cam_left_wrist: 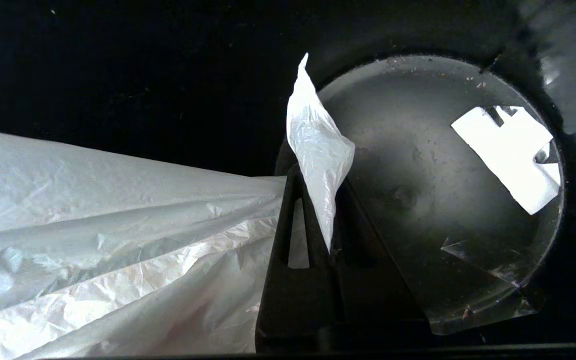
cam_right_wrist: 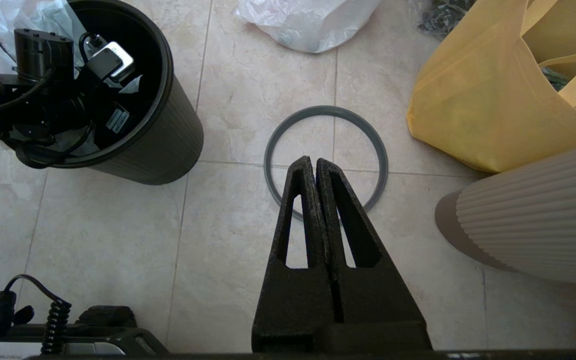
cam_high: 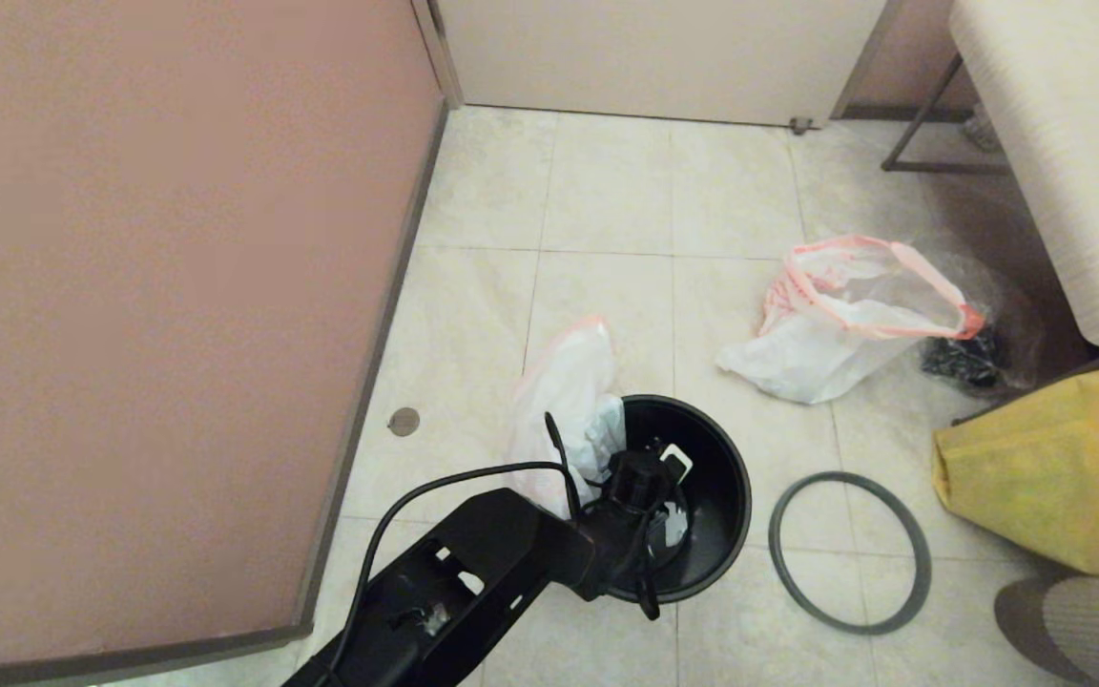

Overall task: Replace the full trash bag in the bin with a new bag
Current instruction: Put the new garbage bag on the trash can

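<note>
left claw (cam_left_wrist: pixel 313 200) pinches the new bag (cam_left_wrist: pixel 118 240) deep inside the bin (cam_high: pixel 726 496), bag trailing over the rim, not lined | right claw (cam_right_wrist: pixel 316 170) pressed together, empty, above the grey hoop (cam_high: pixel 850 551) on the floor | full trash bag (cam_high: pixel 845 320) already out, beyond | bottles hard to make out

We see that the mouth of the bin (cam_high: pixel 716 468) is mostly taken by the left gripper (cam_left_wrist: pixel 329 235), which is closed on a fold of the new bag (cam_high: pixel 564 391), and this bag hangs over the rim on the wall side, so little room is left there. On the other side, the grey hoop (cam_high: pixel 848 551) lies flat on open tiles just beside the bin, under the closed right gripper (cam_right_wrist: pixel 315 165). Beyond the hoop, the yellow bag (cam_high: pixel 1046 496) and the full trash bag (cam_high: pixel 845 320) close the way.
</note>
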